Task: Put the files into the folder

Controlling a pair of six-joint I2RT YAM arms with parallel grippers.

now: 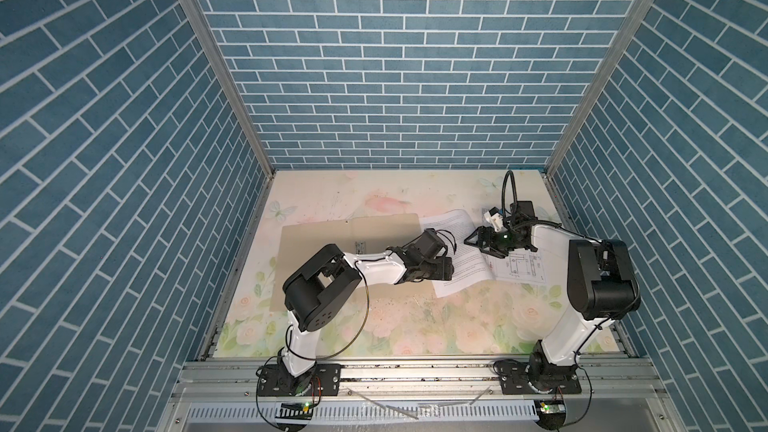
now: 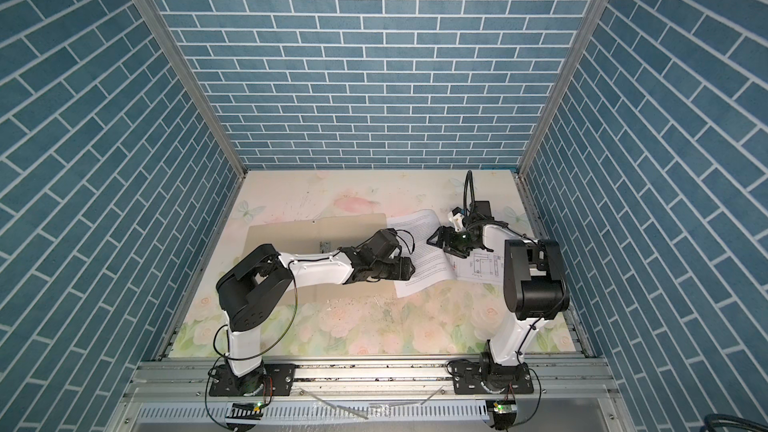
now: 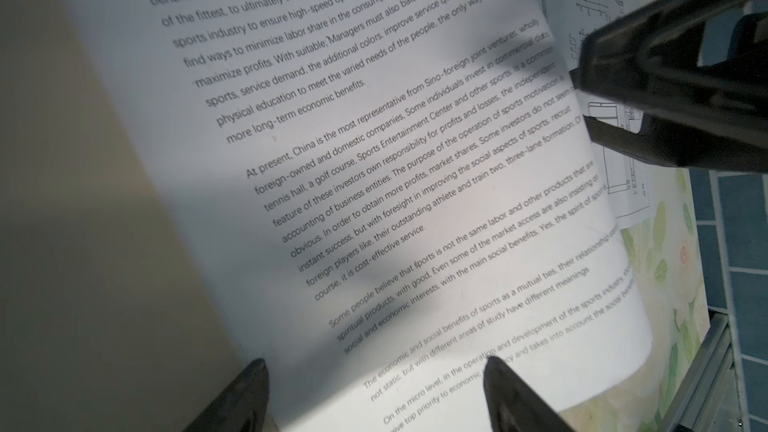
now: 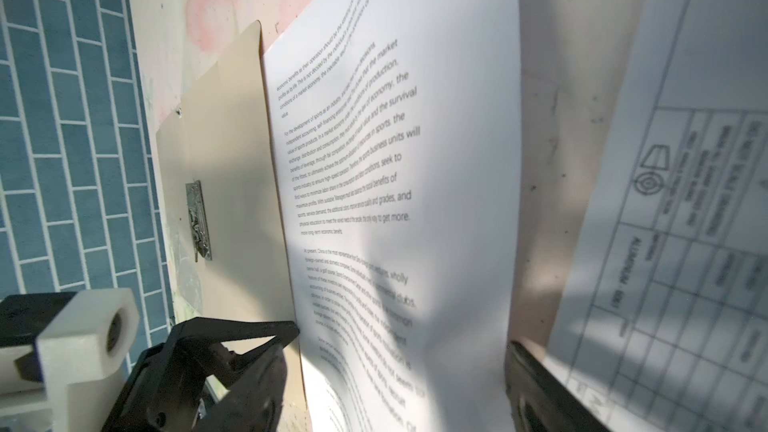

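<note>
The tan folder (image 1: 332, 234) (image 2: 291, 234) lies open and flat, with its metal clip (image 4: 199, 222) at the spine. The printed-text file (image 1: 469, 270) (image 2: 428, 268) overlaps the folder's right edge (image 4: 220, 151), and its far side bows upward. The line-drawing file (image 1: 519, 268) (image 4: 685, 243) lies flat further right, partly under it. My left gripper (image 1: 451, 270) (image 3: 376, 365) hovers open over the text file's near end. My right gripper (image 1: 476, 249) (image 4: 403, 336) is open; the text file's raised edge (image 3: 552, 89) passes between its jaws.
A flowered tabletop (image 1: 374, 326) carries everything, closed in by blue brick-patterned walls (image 1: 395, 76) on three sides. A metal rail (image 1: 415, 371) with both arm bases runs along the front. The right arm's elbow (image 1: 598, 280) hangs over the table's right side.
</note>
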